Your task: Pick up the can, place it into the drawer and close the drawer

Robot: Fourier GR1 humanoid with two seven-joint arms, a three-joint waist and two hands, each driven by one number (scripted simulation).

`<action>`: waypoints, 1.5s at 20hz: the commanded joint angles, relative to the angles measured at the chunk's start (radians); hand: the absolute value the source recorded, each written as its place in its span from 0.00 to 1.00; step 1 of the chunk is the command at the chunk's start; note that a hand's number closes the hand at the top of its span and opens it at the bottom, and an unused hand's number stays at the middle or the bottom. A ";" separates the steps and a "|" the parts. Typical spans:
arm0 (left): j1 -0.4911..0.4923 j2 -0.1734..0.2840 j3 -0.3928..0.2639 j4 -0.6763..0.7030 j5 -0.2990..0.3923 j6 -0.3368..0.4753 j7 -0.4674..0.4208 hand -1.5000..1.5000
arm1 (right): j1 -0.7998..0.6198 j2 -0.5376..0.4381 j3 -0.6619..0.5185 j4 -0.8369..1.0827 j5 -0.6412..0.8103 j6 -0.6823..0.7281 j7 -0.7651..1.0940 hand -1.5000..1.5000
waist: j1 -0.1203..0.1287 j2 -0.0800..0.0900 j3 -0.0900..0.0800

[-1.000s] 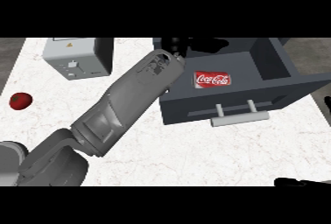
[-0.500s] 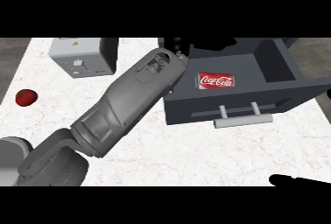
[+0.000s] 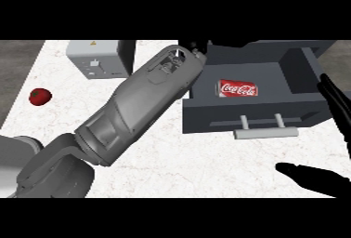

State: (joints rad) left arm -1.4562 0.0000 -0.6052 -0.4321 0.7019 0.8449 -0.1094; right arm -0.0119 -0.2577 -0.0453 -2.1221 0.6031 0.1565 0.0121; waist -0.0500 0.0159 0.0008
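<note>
Glossy metal can, matt grey drawer, marbled counter.

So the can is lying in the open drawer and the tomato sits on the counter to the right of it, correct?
Not quite. The can does lie in the open drawer, but the tomato sits on the counter far to the left of it, near the left edge, as the head view shows.

A single head view looks steeply down on the white counter from the near side, facing away from the robot. It sits close: the left forearm fills the near-left and runs diagonally toward the open drawer (far right). With only one view, nothing is shared between cameras.
</note>
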 commanded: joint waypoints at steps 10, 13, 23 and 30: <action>0.018 0.066 0.013 -0.079 -0.057 -0.014 0.096 0.00 | -0.103 0.043 0.179 0.376 0.443 -0.207 -0.012 0.00 | 0.062 -0.017 0.000; 0.102 0.101 -0.010 -0.169 -0.079 -0.024 0.109 0.00 | -0.099 0.120 0.191 0.492 0.476 -0.337 -0.032 0.00 | 0.074 -0.020 -0.001; 0.176 0.269 -0.027 -0.399 -0.124 -0.037 0.277 0.00 | -0.348 0.088 0.037 0.940 0.470 -0.492 -0.140 0.00 | 0.099 -0.017 0.000; 0.260 0.407 -0.024 -0.589 -0.140 -0.055 0.377 0.00 | -0.477 0.078 -0.006 1.167 0.542 -0.607 -0.143 0.00 | 0.109 -0.019 0.000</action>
State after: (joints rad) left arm -1.2544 0.3478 -0.6216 -0.9112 0.5723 0.7864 0.2142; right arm -0.4387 -0.1755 -0.0211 -1.1047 1.1246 -0.3975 -0.1254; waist 0.0505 -0.0141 -0.0125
